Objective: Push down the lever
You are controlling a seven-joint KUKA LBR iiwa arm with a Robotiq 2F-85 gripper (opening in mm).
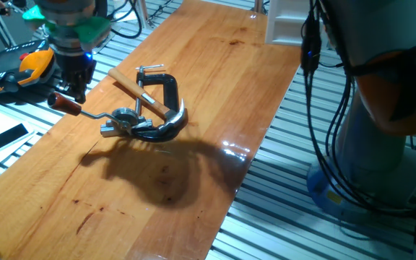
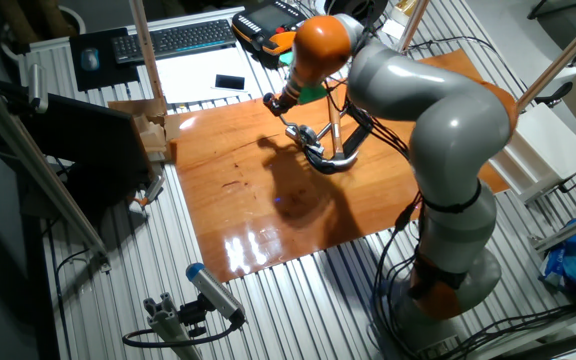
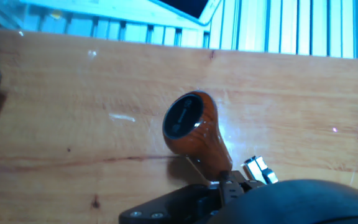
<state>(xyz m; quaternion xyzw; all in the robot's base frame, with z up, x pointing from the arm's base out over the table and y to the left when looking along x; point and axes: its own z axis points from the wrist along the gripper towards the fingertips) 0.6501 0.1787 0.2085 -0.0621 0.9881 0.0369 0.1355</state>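
Note:
The lever (image 1: 92,114) is a thin silver rod hinged on a silver fitting (image 1: 125,120), and it sticks out to the left, raised above the wooden table (image 1: 215,79). Its red-brown knob (image 1: 65,103) fills the middle of the hand view, where the knob (image 3: 192,127) shows a dark cap. My gripper (image 1: 75,92) hangs right above the knob, at or almost at its top. Its black fingers merge into one dark mass, and they are shut on nothing. In the other fixed view the gripper (image 2: 280,100) is small and partly hidden by the arm.
A hammer with a light wooden handle (image 1: 130,84) and a black C-clamp (image 1: 166,88) lie right beside the fitting. A white tray (image 1: 287,22) stands at the far table end. An orange-black device (image 1: 27,66) lies off the table's left edge.

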